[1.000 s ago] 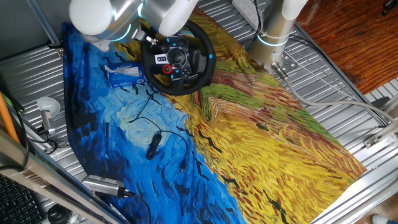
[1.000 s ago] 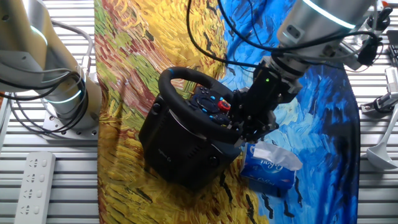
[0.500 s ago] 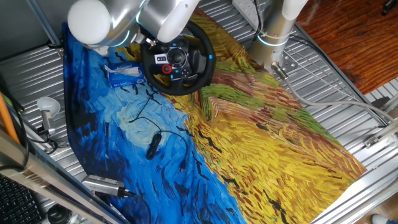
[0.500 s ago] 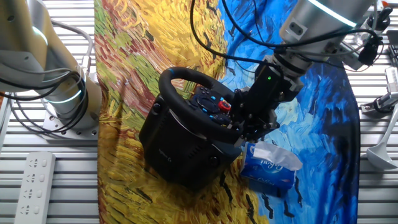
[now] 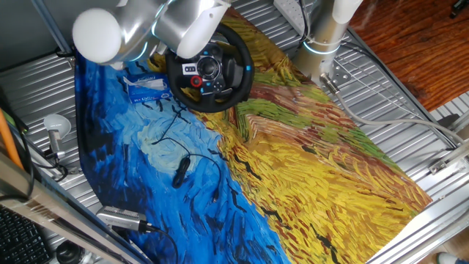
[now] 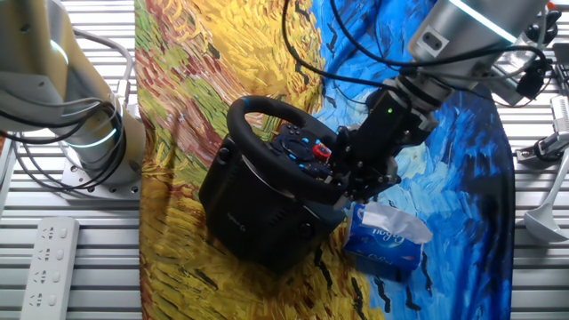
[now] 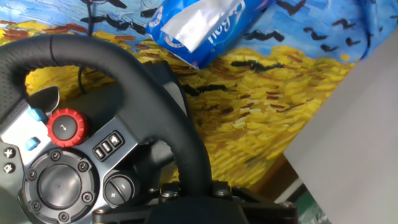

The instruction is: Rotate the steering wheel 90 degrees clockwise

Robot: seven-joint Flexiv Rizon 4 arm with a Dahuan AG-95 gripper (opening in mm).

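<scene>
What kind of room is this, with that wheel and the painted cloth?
Probably a robotics lab test bench. A robot arm reaches a gaming steering wheel on a slatted metal table draped with a painting-print cloth; a second arm's base is bolted nearby.

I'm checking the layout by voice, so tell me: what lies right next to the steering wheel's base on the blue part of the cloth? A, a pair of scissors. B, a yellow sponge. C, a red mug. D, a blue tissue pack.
D: a blue tissue pack with white tissue sticking out lies on the blue cloth beside the steering wheel.
</scene>
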